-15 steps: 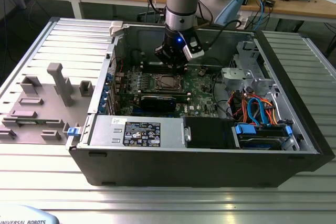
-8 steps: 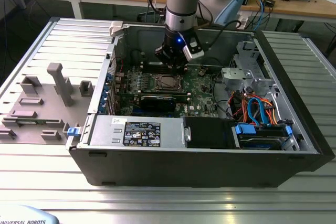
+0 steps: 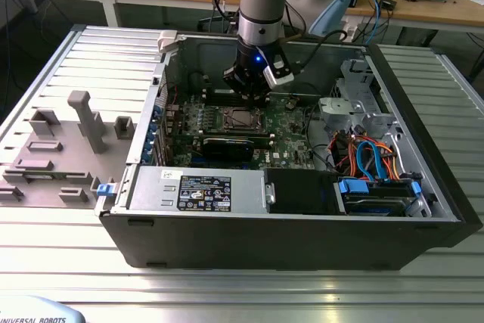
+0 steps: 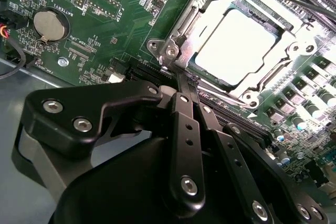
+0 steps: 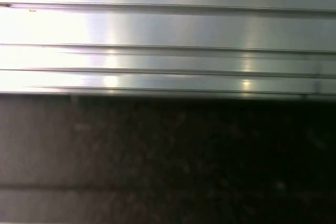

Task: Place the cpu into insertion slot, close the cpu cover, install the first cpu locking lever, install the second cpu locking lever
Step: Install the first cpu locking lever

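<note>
Grey ribbed metal forms the desk [image 3: 242, 289], and on it an open computer case [image 3: 423, 187] lies on its side, with the green motherboard [image 3: 291, 138] facing up. Inside the case the gripper [image 3: 249, 98] hangs just above the insertion slot [image 3: 240, 118]. In the second wrist view the cpu [image 4: 242, 40] lies flat in the slot, its bright metal top facing up. The cpu cover [image 4: 207, 11] is lowered around it, framing the chip. The gripper [image 4: 184, 80] has its fingers pressed together, with the tip at a corner of the cover beside a thin metal lever [image 4: 181, 38].
</note>
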### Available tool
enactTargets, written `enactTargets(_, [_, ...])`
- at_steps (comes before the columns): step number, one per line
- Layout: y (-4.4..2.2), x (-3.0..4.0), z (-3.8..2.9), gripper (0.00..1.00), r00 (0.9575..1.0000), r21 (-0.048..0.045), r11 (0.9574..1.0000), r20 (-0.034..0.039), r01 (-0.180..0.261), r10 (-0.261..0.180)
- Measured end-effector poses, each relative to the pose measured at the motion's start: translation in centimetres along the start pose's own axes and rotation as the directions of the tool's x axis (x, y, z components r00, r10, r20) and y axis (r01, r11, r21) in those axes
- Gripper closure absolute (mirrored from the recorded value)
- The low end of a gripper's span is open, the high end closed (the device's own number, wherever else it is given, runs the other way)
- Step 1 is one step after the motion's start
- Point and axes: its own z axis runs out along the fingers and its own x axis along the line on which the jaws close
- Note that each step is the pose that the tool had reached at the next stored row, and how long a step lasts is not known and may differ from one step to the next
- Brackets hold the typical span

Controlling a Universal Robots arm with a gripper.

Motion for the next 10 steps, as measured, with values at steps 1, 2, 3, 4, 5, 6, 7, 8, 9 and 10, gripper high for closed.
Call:
enactTargets(1, [0.00, 0.00, -0.02, 0.89, 1.0000, -0.0001, 1.0000, 0.0001, 0.000, 0.000])
enactTargets(2, [-0.01, 0.00, -0.05, 0.89, 1.0000, -0.0003, 1.0000, 0.0002, 0.000, 0.000])
enactTargets(3, [-0.01, 0.00, -0.07, 0.89, 1.0000, -0.0003, 1.0000, 0.0001, 0.000, 0.000])
enactTargets(4, [-0.01, 0.00, -0.11, 0.89, 1.0000, -0.0002, 1.0000, 0.0001, 0.000, 0.000])
enactTargets(5, [-0.01, 0.00, -0.14, 0.89, 1.0000, -0.0001, 1.0000, 0.0001, 0.000, 0.000])
enactTargets(6, [-0.01, 0.00, -0.17, 0.89, 1.0000, -0.0001, 1.0000, 0.0002, 0.000, 0.000])
enactTargets(7, [0.00, -0.01, -0.21, 0.89, 1.0000, -0.0002, 1.0000, 0.0001, 0.000, 0.000])
enactTargets(8, [0.00, 0.00, -0.28, 0.89, 1.0000, 0.0000, 1.0000, -0.0001, 0.000, 0.000])
enactTargets(9, [0.00, 0.00, -0.32, 0.89, 1.0000, 0.0000, 1.0000, -0.0001, 0.000, 0.000])
enactTargets(10, [0.00, 0.00, -0.36, 0.89, 1.0000, -0.0001, 1.0000, 0.0000, 0.000, 0.000])
